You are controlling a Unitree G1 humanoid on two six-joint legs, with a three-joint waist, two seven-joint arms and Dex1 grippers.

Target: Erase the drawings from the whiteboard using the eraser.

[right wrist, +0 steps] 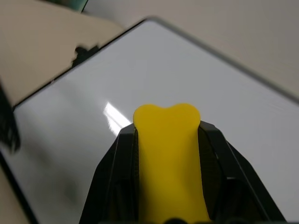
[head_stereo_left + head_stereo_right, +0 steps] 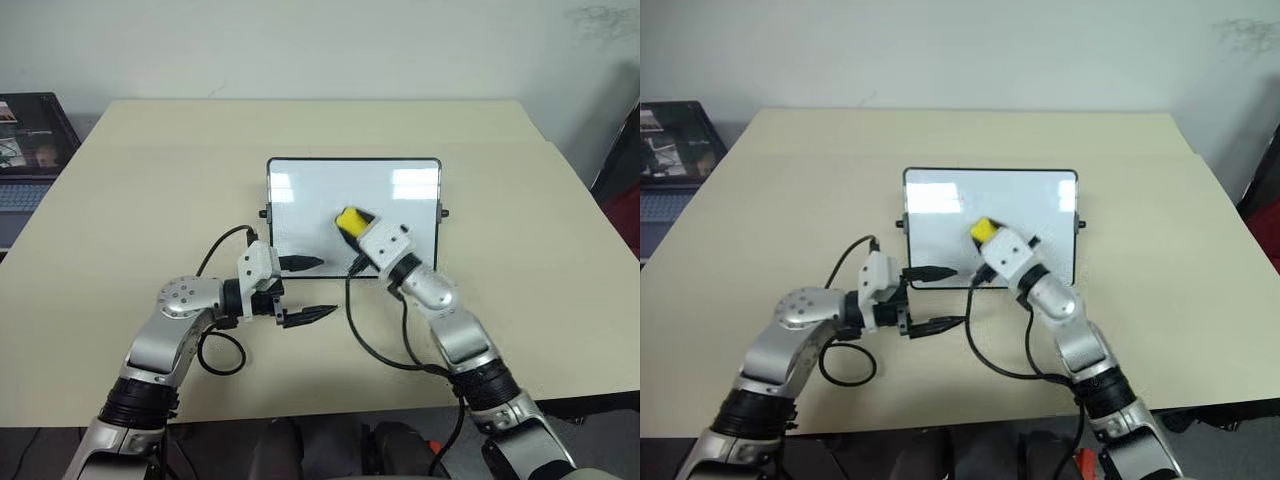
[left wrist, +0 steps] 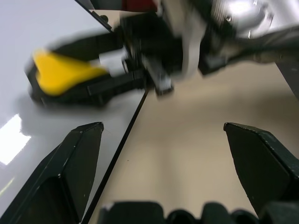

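Eraser (image 2: 349, 218), yellow, clamped between the black jaws of the right gripper (image 2: 352, 226), in front of the middle of the whiteboard (image 2: 310, 195); contact with the surface cannot be told. Whiteboard stands upright at the centre of the beige bench (image 2: 150, 190), black frame, knobs on its short sides, glossy with light reflections. No drawings can be made out on the white surface. Left gripper (image 2: 312, 289) sits at the board's lower left corner, jaws wide apart, holding nothing, far finger in front of the board's lower edge, near finger over bare bench. Laptop (image 2: 25, 150) at the far left beside the bench.
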